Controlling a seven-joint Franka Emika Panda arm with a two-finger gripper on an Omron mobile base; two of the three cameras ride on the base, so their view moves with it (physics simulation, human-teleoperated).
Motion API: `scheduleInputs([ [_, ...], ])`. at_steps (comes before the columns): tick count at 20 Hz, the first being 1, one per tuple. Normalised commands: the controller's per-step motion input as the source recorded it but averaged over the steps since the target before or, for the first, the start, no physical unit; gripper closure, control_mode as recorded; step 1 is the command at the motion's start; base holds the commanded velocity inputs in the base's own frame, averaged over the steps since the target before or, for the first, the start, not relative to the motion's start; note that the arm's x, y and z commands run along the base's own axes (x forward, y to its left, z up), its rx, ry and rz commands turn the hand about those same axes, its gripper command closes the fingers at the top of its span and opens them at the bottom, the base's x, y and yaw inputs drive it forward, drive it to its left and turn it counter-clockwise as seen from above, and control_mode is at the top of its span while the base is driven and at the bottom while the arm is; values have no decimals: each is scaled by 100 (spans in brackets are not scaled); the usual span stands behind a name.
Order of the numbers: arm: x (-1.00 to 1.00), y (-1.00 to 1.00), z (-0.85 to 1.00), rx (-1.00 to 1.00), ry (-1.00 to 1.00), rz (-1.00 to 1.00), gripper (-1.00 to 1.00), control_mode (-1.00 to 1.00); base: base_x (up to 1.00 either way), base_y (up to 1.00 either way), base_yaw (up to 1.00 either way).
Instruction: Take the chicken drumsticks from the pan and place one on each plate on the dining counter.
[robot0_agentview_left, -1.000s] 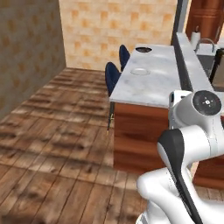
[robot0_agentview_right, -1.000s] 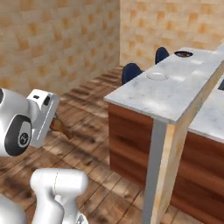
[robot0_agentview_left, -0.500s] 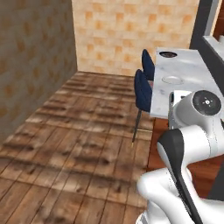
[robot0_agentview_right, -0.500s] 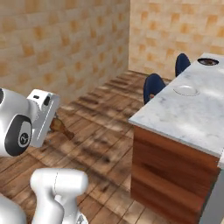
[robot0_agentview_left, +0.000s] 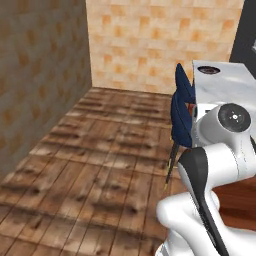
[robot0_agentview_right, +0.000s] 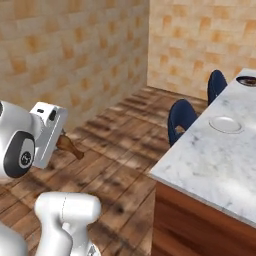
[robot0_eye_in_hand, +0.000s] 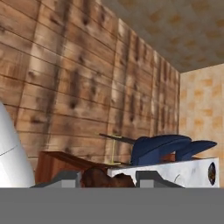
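Here, tool (robot0_eye_in_hand: 107, 177) pinching drumstick (robot0_agentview_right: 69, 146), held up over wood floor (robot0_agentview_right: 115, 150), well apart from tabletop (robot0_agentview_right: 210, 160). Drumstick sits between fingertips (robot0_eye_in_hand: 64, 178) in hand view. On tabletop: pale plate (robot0_agentview_right: 225, 124) near chair-side edge, dark-rimmed plate (robot0_agentview_right: 247, 80) beyond. Two blue chairs (robot0_agentview_right: 181, 118) beside tabletop.

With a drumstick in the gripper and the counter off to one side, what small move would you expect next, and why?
Probably carry on toward the dining counter and bring the arm round to the near plate. The gripper is shut on a chicken drumstick, held over the wood floor, well short of the counter. That plate looks bare; the far plate is dark-rimmed, its contents unclear.
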Motion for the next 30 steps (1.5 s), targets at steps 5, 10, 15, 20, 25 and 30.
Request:
scheduleInputs([
  [5,0,0,0,0,0,0,100,100,98,0,0],
  [10,0,0,0,0,0,0,100,100,91,10,-4],
  [15,0,0,0,0,0,0,100,100,57,14,-21],
  [20,0,0,0,0,0,0,100,100,41,0,-32],
  [25,0,0,0,0,0,0,100,100,65,1,-32],
  [30,0,0,0,0,0,0,100,100,77,5,-30],
])
